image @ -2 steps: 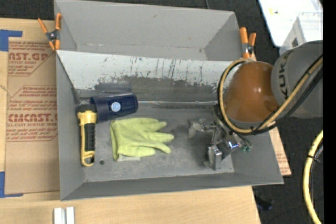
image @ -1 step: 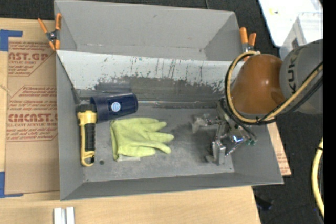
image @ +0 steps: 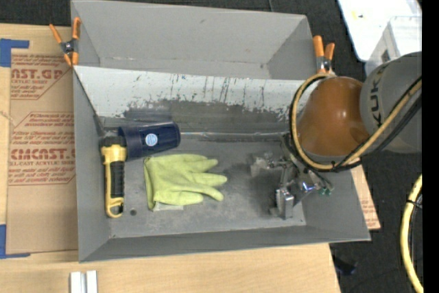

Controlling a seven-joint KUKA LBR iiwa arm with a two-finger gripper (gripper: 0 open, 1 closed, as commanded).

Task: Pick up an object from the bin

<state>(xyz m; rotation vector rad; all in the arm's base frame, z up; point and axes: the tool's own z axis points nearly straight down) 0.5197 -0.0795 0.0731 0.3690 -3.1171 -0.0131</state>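
Yellow-green glove, judged soft and light, is laid flat in the middle of the bin, left of the pincer, whose opening cannot be told; a raised fold should be pinched.

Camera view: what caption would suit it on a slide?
Robot's pincer low at the right of the bin, apart from a yellow-green glove, blue canister and yellow-handled tool at left.

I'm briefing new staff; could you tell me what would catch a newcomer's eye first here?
The pale yellow-green rubber glove, lying flat in the bin left of centre, stands out most. Behind it lies a dark blue cylinder, with a yellow-and-black handled tool along the left wall. The gripper hangs low at the right side.
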